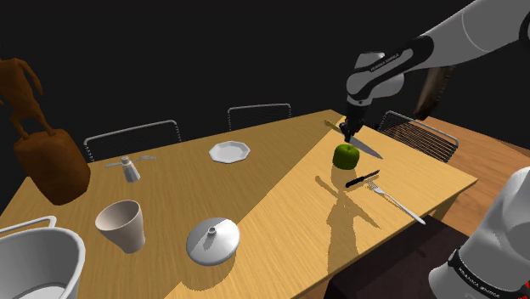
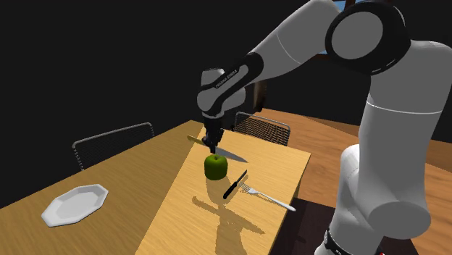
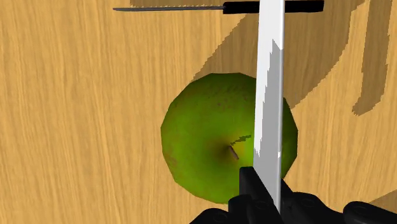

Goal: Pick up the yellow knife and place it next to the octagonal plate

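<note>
Yellow at the handle and pale steel along the blade, the knife (image 2: 232, 154) is off the table (image 1: 255, 195) and hangs level in the air, right over a green apple (image 1: 346, 156). The apple sits near the table's short end by the stand, toward the far corner. The gripper (image 2: 211, 143) is closed narrow on the knife, pinching it about where handle meets blade. The short handle sticks out one side and the long blade the other.

It looks stiff, thin and light, so weight should be no trouble. The smooth flat sides are the likelier problem — with most of its length on the blade side, it could pivot or slip between the fingers if swung fast. A hold nearer the handle's thick part would probably be steadier.

Beside the apple, toward the table's near long edge, lie a black knife (image 1: 363, 178) and a fork (image 1: 395, 201). The white eight-sided plate (image 1: 229, 152) rests near the far long edge, about midway along — well apart from the knife, with bare wood on the side facing the apple.
</note>
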